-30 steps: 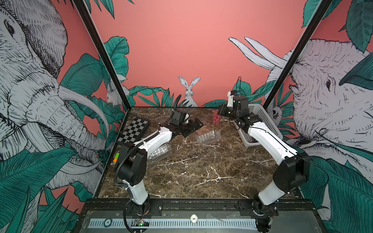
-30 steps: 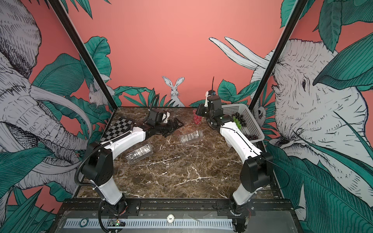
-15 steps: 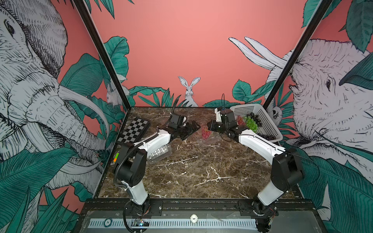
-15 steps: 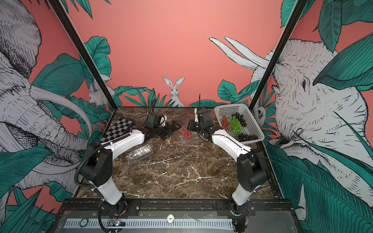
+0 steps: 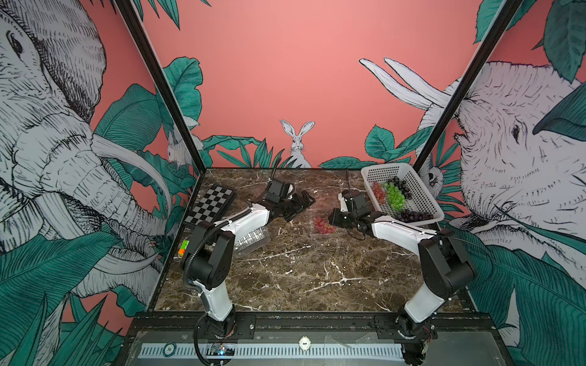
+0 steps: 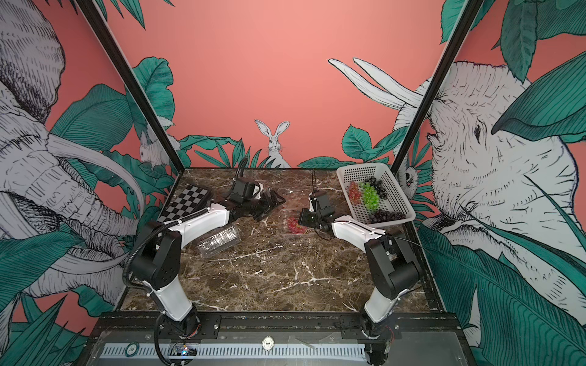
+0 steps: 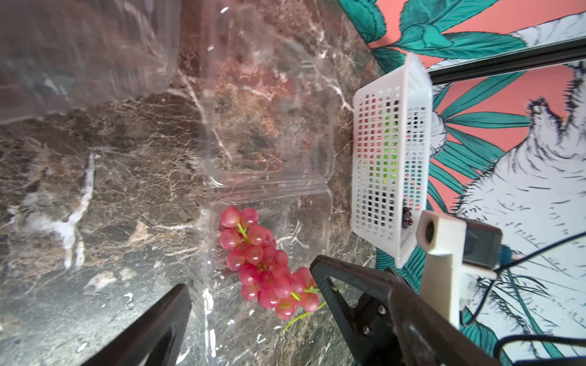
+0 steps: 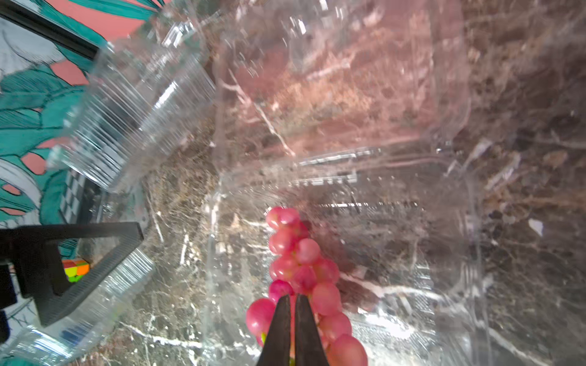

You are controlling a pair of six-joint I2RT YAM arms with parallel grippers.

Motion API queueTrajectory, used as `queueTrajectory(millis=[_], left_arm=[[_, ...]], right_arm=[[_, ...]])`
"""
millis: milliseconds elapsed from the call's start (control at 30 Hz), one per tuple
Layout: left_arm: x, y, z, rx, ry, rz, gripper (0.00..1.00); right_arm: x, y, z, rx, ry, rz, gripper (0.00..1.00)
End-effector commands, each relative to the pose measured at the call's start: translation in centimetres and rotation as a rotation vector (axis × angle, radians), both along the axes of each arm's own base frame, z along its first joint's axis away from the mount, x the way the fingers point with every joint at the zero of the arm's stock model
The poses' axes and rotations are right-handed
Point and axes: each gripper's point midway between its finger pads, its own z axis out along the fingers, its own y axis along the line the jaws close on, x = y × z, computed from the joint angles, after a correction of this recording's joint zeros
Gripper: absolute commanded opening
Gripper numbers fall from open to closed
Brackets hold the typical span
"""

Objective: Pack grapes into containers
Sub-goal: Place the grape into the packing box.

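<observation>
The bunch of round pink-red grapes [image 7: 266, 269] was down in the tray half of the open clear plastic clamshell container [image 7: 312, 221], and the hinged lid was swung open. The right gripper [image 8: 293, 299] had its black fingers pressed together on the stem end of that bunch, with a green stalk poking out at the pinch. Whether the grapes sat on the tray floor or hung just above it was hard to call.

That container sat near the white perforated plastic basket [image 5: 385, 172], off the long side that faces the table's middle. Inside the basket lay a second red bunch [image 5: 379, 192], a bright green bunch [image 5: 394, 197], a dark purple-black bunch [image 5: 401, 185] and another dark bunch [image 5: 413, 217] at the basket's near corner.

The left gripper [image 5: 298, 206] hovered on the side of the container away from the basket, fingers spread wide. Further from the basket, a closed clear clamshell box [image 5: 252, 240] lay partly under the left arm. A black-and-white chessboard [image 5: 211, 206] and a multicoloured puzzle cube [image 5: 183, 248] lay well apart from the basket on the brown marble tabletop [image 5: 317, 279].
</observation>
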Motion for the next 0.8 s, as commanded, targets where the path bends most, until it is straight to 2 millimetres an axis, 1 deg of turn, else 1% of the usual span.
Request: queueTrajectory(millis=[0, 167, 367, 533, 633, 767], left_arm=[[-0.1, -0.1, -1.7, 0.003, 0.033, -0.007, 0.99], [0.3, -0.5, -2.6, 0.005, 0.053, -0.011, 1.0], [0.5, -0.6, -2.6, 0.005, 0.053, -0.012, 1.0], [0.4, -0.6, -3.0, 0.008, 0.062, -0.014, 0.99], [0.4, -0.6, -3.1, 0.009, 0.064, -0.014, 1.0], [0.4, -0.6, -3.3, 0.011, 0.068, -0.015, 1.0]], right_arm=[[0.7, -0.6, -0.8, -0.007, -0.018, -0.017, 0.0], [1.1, -1.2, -1.9, -0.031, -0.009, -0.019, 0.0], [1.3, -2.0, -3.5, -0.089, 0.007, -0.014, 0.0], [1.4, -2.8, -4.6, -0.158, 0.022, -0.017, 0.0], [1.4, -3.8, -5.0, -0.209, 0.017, -0.038, 0.0], [1.4, -4.6, -4.8, -0.255, -0.004, -0.053, 0.0]])
